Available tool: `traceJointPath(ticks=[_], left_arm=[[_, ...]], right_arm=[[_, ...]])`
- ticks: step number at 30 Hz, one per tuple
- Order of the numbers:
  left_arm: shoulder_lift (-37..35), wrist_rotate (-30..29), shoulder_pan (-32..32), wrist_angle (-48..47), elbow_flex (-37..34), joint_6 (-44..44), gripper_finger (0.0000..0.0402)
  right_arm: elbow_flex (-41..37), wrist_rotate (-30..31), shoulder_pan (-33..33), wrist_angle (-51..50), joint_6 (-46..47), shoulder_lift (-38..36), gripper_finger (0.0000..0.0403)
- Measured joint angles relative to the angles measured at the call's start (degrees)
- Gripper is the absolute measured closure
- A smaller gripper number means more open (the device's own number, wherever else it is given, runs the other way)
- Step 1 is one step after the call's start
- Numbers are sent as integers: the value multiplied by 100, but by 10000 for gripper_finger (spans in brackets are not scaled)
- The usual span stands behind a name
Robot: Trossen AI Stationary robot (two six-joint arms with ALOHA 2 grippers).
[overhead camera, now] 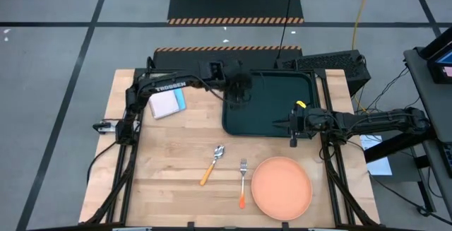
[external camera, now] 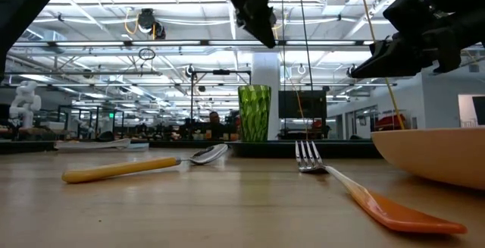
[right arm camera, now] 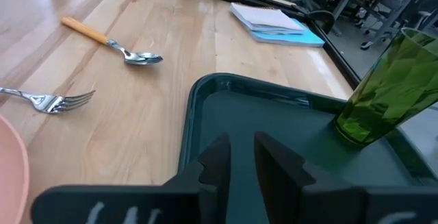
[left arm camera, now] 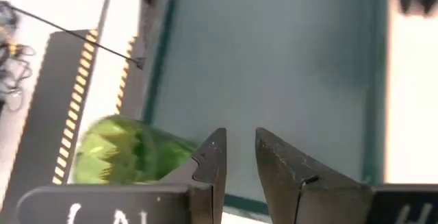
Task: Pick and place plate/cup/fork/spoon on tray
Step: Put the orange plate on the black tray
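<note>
done: translucent dark green cup [right arm camera: 387, 90] stands upright in the dark green-black rectangular tray [overhead camera: 282, 121], far-left corner
left: salmon-orange round plate [overhead camera: 282, 187], orange-handled fork [overhead camera: 242, 183], orange-handled spoon [overhead camera: 212, 164], all on the wooden worktop [overhead camera: 169, 171] in front of tray
left end effector [left arm camera: 239, 157]: above tray beside cup, slightly open, empty
right end effector [right arm camera: 241, 157]: over tray's right side, slightly open, empty

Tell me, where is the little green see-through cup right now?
The small translucent green cup stands upright on the dark rectangular tray, in its far left corner, beneath the left pincer.
</note>
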Motion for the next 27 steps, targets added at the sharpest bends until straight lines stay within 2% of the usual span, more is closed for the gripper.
traceJointPath(ticks=[9, 13, 16, 19, 22, 27], left_arm=[[-37, -13, -963, -525, -2, 27, 351], [-45, -4, -1319, -842, -150, 198, 363], [-30, 8, -1566, -1371, -233, 2, 373], [-48, -7, -1821, -1455, -481, -65, 386], [-35, -7, -2067, -1367, -841, -13, 397], [-33, -4, -2405, -1204, -1458, -156, 389]], right_arm=[[1, 9, 44, -88, 326, 72, 342], [390, 10, 408, -904, 818, 288, 342], [974, 3, 894, -1813, 1719, 566, 342], [1454, 3, 1544, -2406, 2610, 932, 342], [1801, 2, 2414, -2638, 3403, 1450, 342], [2478, 45, 3719, -2759, 4708, 2523, 342]])
